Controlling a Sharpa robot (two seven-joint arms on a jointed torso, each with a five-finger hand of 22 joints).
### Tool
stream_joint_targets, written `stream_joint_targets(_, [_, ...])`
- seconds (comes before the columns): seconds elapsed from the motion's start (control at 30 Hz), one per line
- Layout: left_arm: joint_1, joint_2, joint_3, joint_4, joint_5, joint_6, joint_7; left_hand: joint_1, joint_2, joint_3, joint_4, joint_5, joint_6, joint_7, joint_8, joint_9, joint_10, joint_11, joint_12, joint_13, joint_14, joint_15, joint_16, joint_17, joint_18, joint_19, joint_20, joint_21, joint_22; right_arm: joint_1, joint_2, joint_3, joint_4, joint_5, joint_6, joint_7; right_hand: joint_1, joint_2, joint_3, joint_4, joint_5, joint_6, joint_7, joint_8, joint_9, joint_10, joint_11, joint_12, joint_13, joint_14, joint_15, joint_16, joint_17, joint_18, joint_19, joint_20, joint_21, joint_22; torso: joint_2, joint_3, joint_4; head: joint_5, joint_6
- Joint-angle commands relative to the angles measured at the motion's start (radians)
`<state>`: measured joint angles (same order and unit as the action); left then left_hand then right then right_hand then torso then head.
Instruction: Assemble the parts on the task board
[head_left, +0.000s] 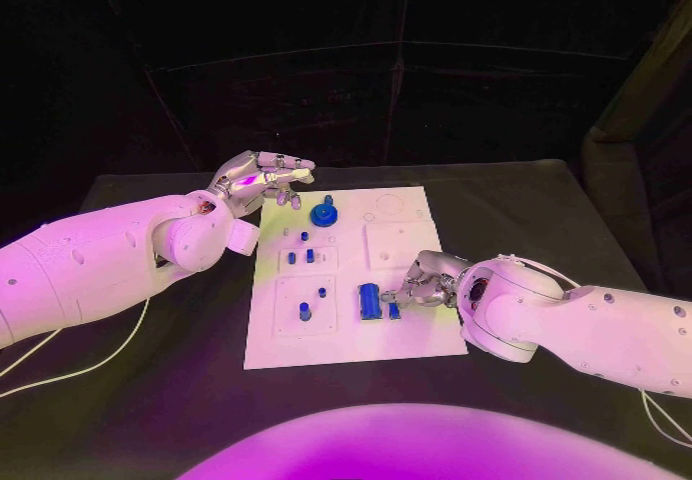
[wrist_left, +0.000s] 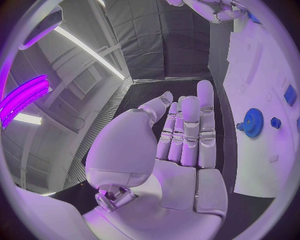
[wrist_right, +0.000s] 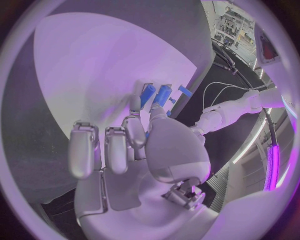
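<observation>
Task board (head_left: 411, 335) on black table (head_left: 548, 200) — blue gear (head_left: 325, 214) near left hand (head_left: 264, 178)

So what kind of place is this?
Probably a robot test lab: a black table inside dark curtains, a white task board with small blue parts, and a left robot hand and right robot hand working.

The left arm reaches in with its left hand (head_left: 264, 178) raised, fingers (wrist_left: 189, 131) straight and close together, holding nothing. The right hand (head_left: 427, 281) is lowered, fingertips (wrist_right: 135, 104) pointing down.
</observation>
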<state>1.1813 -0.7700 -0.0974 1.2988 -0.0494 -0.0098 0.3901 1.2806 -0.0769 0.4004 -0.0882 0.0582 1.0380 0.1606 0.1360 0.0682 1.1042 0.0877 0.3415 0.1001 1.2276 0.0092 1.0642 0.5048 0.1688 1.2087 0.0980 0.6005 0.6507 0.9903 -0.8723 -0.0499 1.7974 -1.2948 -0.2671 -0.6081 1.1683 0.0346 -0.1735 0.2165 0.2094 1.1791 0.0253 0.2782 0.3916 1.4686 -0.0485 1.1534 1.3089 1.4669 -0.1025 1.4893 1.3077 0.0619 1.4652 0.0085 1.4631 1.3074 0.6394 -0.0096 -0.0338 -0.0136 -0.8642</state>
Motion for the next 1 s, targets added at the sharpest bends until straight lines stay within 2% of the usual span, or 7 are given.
stream_joint_targets(0.03, [0.002,0.0,0.001,0.001,0.004,0.01,0.0,-0.001,0.007,-0.007,0.001,-0.003,-0.009,0.001,0.007,0.001,-0.006,-0.001,0.004,0.0,-0.006,-0.003,0.0,0.0,0.014,-0.001,0.009,-0.006,-0.001,0.001,-0.004,0.0,0.005,0.002,0.004,0.001,-0.006,0.0,-0.008,-0.002,-0.004,0.003,0.002,-0.006,0.002,0.019,0.004,-0.004,0.004,0.084,-0.001,0.004,0.158,-0.015,0.009,0.0,0.003,0.049,-0.001,0.0001,-0.0001,0.001,-0.001])
stream_joint_targets(0.17, [0.002,-0.001,0.001,0.001,0.004,0.01,0.0,-0.001,0.007,-0.007,0.001,-0.003,-0.009,0.001,0.007,0.001,-0.006,-0.001,0.004,0.0,-0.006,-0.003,0.0,0.0,0.014,-0.001,0.009,-0.006,-0.001,0.001,-0.016,0.0,0.013,0.007,-0.005,0.032,0.017,-0.008,-0.015,-0.018,-0.002,-0.001,0.003,-0.008,0.004,0.017,0.004,-0.01,0.002,0.083,-0.001,0.001,0.154,-0.015,0.008,0.0,0.001,0.048,0.0,0.0008,-0.0003,0.002,0.0])
stream_joint_targets(0.3, [0.002,-0.001,0.001,0.001,0.004,0.01,0.0,-0.001,0.007,-0.007,0.001,-0.003,-0.009,0.001,0.007,0.001,-0.006,-0.001,0.004,0.0,-0.006,-0.003,0.0,0.0,0.014,-0.001,0.009,-0.006,-0.001,0.001,-0.035,0.0,0.025,0.04,-0.025,0.111,0.051,-0.025,-0.029,-0.046,-0.001,-0.032,0.016,-0.027,0.001,-0.002,0.015,-0.055,-0.022,0.077,0.005,-0.019,0.126,-0.011,-0.003,0.005,-0.01,0.027,-0.001,0.001,-0.0014,0.002,0.001])
stream_joint_targets(0.47, [0.002,-0.001,0.001,-0.001,0.004,0.01,0.0,-0.001,0.007,-0.007,0.001,-0.003,-0.009,0.001,0.007,0.001,-0.006,-0.001,0.004,0.0,-0.006,-0.003,0.0,0.0,0.014,-0.001,0.009,-0.006,-0.001,0.001,-0.064,0.0,0.038,0.064,-0.004,0.176,0.076,-0.033,-0.04,-0.066,0.006,-0.046,0.023,-0.038,0.0,-0.018,0.021,-0.1,-0.047,0.075,0.012,-0.025,0.118,-0.009,-0.008,0.011,-0.016,0.019,0.0,0.0004,-0.0021,0.001,0.002])
stream_joint_targets(0.73, [0.001,0.0,0.001,-0.001,0.004,0.01,-0.001,-0.001,0.007,-0.007,0.001,-0.003,-0.009,0.001,0.007,0.001,-0.006,-0.001,0.004,0.0,-0.006,-0.003,0.0,0.0,0.014,-0.001,0.009,-0.006,-0.001,0.001,-0.077,0.0,0.038,0.069,0.042,0.188,0.083,-0.035,-0.045,-0.073,0.001,-0.048,0.025,-0.041,0.0,-0.026,0.023,-0.127,-0.063,0.074,0.013,-0.028,0.114,-0.008,-0.01,0.013,-0.018,0.016,0.0,0.0007,-0.0005,-0.003,0.004])
stream_joint_targets(0.9, [0.001,0.0,0.001,-0.001,0.004,0.011,-0.001,-0.001,0.007,-0.007,0.001,-0.003,-0.009,0.001,0.007,0.001,-0.006,-0.001,0.004,0.0,-0.006,-0.003,0.0,0.0,0.014,-0.001,0.009,-0.006,-0.001,0.001,-0.074,0.0,0.028,0.05,0.046,0.163,0.095,-0.019,-0.042,-0.079,-0.001,-0.045,0.025,-0.041,0.001,-0.027,0.023,-0.129,-0.064,0.075,0.014,-0.028,0.114,-0.008,-0.01,0.014,-0.018,0.017,0.0,0.0005,0.0024,-0.007,0.004])
stream_joint_targets(1.0, [0.001,0.0,0.001,-0.001,0.004,0.01,-0.001,-0.001,0.007,-0.007,0.001,-0.003,-0.009,0.001,0.007,0.001,-0.006,-0.001,0.004,0.0,-0.006,-0.003,0.0,0.0,0.014,-0.001,0.009,-0.006,-0.001,0.001,-0.068,0.0,0.019,0.038,0.051,0.146,0.109,-0.011,-0.039,-0.087,0.0,-0.043,0.023,-0.041,0.001,-0.027,0.022,-0.128,-0.064,0.075,0.013,-0.027,0.114,-0.008,-0.009,0.014,-0.018,0.018,0.0,-0.0001,0.0002,-0.006,0.003])
